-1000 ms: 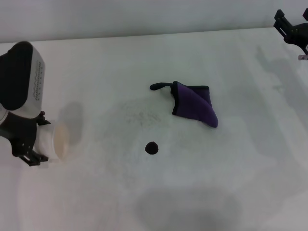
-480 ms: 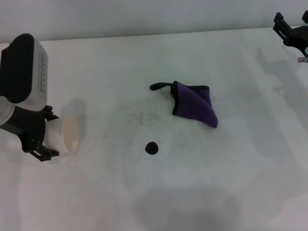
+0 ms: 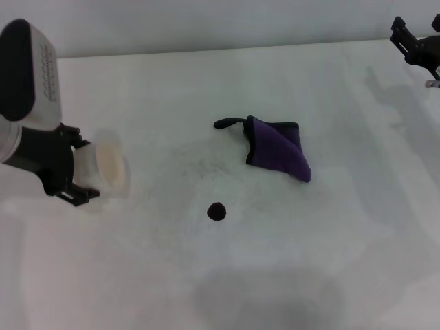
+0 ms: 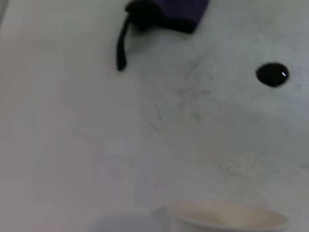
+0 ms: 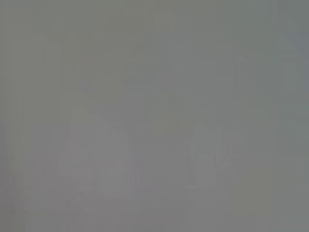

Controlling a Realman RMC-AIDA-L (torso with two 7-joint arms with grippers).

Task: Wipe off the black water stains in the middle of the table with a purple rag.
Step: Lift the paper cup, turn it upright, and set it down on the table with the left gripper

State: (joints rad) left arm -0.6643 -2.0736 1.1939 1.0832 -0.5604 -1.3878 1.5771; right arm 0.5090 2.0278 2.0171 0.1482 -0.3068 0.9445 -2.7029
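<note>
A: Head view. No readable writing anywhere; only rows of small dots are showing on the left arm's white casing. The left gripper (image 3: pixel 81 180) is hanging well to the left of the black water stains (image 3: pixel 217 211), forearm angled down and inward, its black fingers spread around a white paper cup (image 3: pixel 104 172) tipped on its side, mouth facing the blot.

B: Rag position?

A: The purple rag (image 3: pixel 278 148) is lying flat on the table (image 3: pixel 330 261), just beyond the blot and to its right, not touching it, black loop tail pointing left. Faint grey speckles are lying between rag and blot.

B: Right arm?

A: The right gripper (image 3: pixel 416 45) is sitting far beyond and to the right of the blot, at the table's back edge. Finger spread: wide.

B: Left wrist view?

A: The blot (image 4: pixel 273 75) is showing glossy and round; the rag's corner and tail (image 4: pixel 145 19) are lying apart from it. The cup rim (image 4: pixel 227 220) is filling the near edge.

B: Right wrist view?

A: Showing uniform grey, nothing discernible.
</note>
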